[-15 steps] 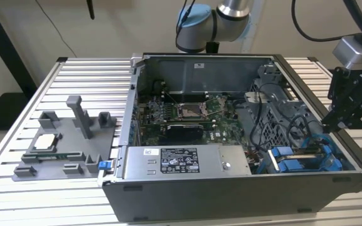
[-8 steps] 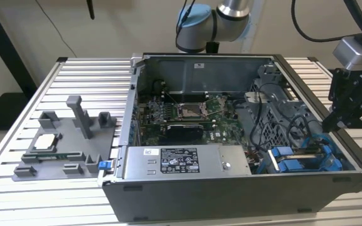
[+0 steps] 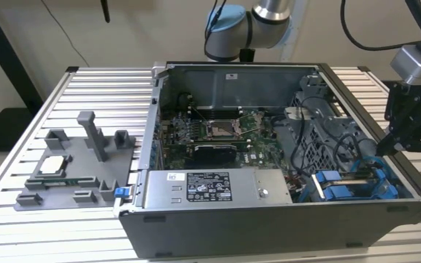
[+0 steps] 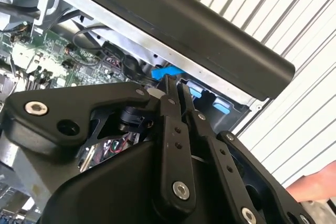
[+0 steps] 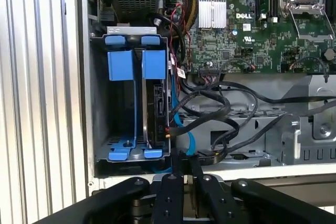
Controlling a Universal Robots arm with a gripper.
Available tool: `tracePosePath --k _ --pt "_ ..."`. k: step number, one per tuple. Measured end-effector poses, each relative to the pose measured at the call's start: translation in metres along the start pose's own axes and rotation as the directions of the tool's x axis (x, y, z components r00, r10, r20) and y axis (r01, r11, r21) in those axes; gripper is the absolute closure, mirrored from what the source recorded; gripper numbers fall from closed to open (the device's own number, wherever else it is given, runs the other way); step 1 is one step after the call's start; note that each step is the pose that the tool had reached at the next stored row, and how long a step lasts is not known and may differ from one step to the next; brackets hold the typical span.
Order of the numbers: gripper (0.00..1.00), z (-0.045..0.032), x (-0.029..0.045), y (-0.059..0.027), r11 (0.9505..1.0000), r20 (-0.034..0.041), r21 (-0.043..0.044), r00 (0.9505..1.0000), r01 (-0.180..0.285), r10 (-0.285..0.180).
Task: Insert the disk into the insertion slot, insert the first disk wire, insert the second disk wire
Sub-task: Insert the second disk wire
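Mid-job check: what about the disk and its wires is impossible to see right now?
- First wrist view: the disk sits end-on in the slot, its label hidden.
- Same view: whether the wires are plugged in, too dark and small there.
- Second wrist view: the gripper itself covers most of the slot.

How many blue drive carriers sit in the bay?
2, side by side in the drive bay: one carrier against the case wall, the other beside the circuit board. None looks hidden.
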State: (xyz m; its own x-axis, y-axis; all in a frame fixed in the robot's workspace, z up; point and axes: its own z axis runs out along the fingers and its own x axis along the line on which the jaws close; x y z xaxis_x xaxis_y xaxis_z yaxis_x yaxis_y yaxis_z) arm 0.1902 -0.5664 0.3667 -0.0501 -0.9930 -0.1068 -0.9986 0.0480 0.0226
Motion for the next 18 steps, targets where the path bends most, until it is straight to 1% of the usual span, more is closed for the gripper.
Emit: tracePosePath --k 9,18 --pt "1.00 -0.0009 0.0003 0.0000 1.0000 -0.0001 0.0000 1.0000 0.000 0.000" --pt "1.00 -0.0131 -0.0010 0.0022 1.0000 0.0001 0.0040 1.0000 0.000 0.000"
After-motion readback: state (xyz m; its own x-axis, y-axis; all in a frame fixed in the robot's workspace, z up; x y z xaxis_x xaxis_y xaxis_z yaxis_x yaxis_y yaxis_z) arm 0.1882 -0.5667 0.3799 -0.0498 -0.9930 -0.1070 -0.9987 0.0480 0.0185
